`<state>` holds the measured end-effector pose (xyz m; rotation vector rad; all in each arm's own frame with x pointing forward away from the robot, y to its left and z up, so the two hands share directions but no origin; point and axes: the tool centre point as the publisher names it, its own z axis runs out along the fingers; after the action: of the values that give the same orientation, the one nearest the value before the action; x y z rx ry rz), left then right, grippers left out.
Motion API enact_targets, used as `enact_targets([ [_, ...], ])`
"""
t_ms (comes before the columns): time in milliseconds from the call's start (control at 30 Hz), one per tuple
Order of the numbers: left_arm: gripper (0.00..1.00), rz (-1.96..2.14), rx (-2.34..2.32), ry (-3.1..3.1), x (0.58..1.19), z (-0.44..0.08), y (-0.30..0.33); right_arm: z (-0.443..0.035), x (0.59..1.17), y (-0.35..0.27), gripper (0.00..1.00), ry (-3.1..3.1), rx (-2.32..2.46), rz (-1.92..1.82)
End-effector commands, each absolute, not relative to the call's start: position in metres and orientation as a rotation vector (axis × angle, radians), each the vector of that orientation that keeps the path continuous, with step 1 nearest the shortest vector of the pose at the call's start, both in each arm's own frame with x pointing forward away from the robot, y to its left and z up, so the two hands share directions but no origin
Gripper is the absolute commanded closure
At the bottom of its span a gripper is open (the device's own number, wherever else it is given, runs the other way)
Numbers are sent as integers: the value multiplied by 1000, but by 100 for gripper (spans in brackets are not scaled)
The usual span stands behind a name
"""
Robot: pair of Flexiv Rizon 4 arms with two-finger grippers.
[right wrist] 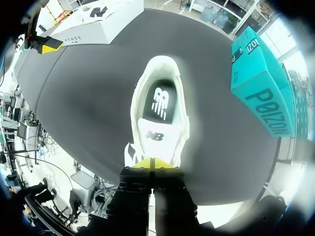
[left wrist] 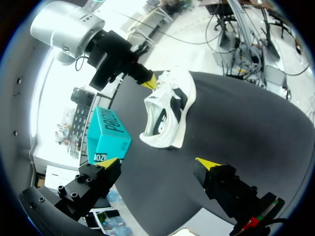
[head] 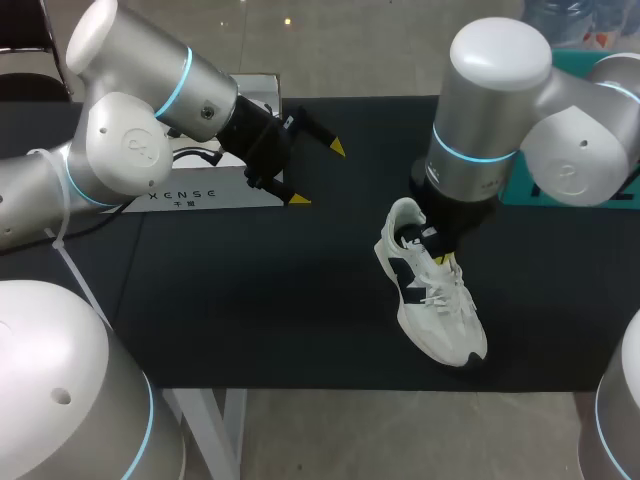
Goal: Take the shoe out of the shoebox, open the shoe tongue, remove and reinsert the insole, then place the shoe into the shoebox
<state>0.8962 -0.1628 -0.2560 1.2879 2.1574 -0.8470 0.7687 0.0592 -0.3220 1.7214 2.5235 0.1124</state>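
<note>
At the right fingertips: you see the right gripper (right wrist: 152, 163) with its yellow tips pressed flat together, no gap showing
Contact: those tips rest on the shoe's lace area, just ahead of the tongue (right wrist: 158, 135); you cannot tell whether a lace or any fabric is pinched between them
Insole: the dark insole (right wrist: 160, 103) with a white logo lies inside the shoe's opening, beyond the tongue
Shoe: the white shoe (head: 432, 290) with navy panels stands on its sole on the black table (head: 250, 300), outside any box, heel towards the far side, toe towards the near edge
At the left fingertips: the left gripper (left wrist: 157, 164) is spread wide, with only bare table between its tips
Left gripper position: it hangs above the table, well apart from the shoe and pointing towards it
Shoebox: the white shoebox (head: 215, 188) sits at the table's far left, partly under your left arm, well apart from the shoe
Teal box: the teal box (left wrist: 109, 135) stands on the table's far right, beside the right arm, near the shoe but not touching it
</note>
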Motion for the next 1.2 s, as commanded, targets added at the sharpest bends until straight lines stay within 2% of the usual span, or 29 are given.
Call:
enact_targets([
  [33,0,-843,1290,2160,896,-256,-163,-329,771,61,100,2522,1729,127],
  [500,0,-843,1290,2160,896,-256,-163,-345,802,77,100,2570,1664,197],
  [867,0,-843,1290,2160,896,-256,-163,-295,792,71,100,2651,1428,362],
  [1033,0,-843,1290,2160,896,-256,-163,-291,799,80,100,2827,1124,214],
  [1200,0,-843,1290,2160,896,-256,-163,-293,803,83,100,2839,1148,180],
])
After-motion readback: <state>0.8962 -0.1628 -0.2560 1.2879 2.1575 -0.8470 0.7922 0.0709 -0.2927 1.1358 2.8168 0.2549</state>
